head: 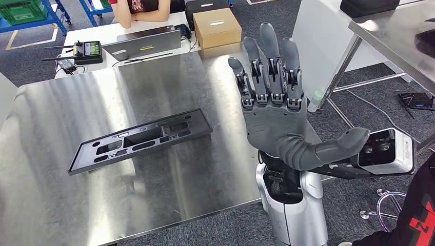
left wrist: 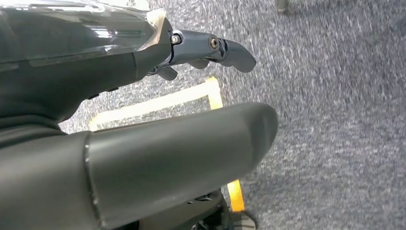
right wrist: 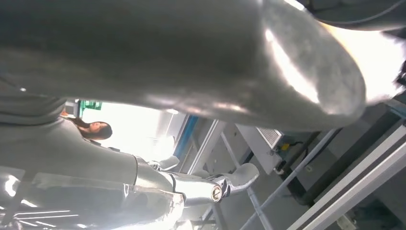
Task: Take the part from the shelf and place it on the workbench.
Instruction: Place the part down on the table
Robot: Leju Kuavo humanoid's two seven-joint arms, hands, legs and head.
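Part (head: 141, 139): 1 dark flat panel, lying on the counter (head: 61, 205) toward its left half, roughly parallel to the front edge; placing appears done. Right robot hand (head: 279, 110): hovering past the counter's right edge, palm toward the head camera, fingers extended, grasping nothing. Left robot hand (left wrist: 143, 158): hanging over carpet, empty, apparently released. Next move, likely: withdrawing.
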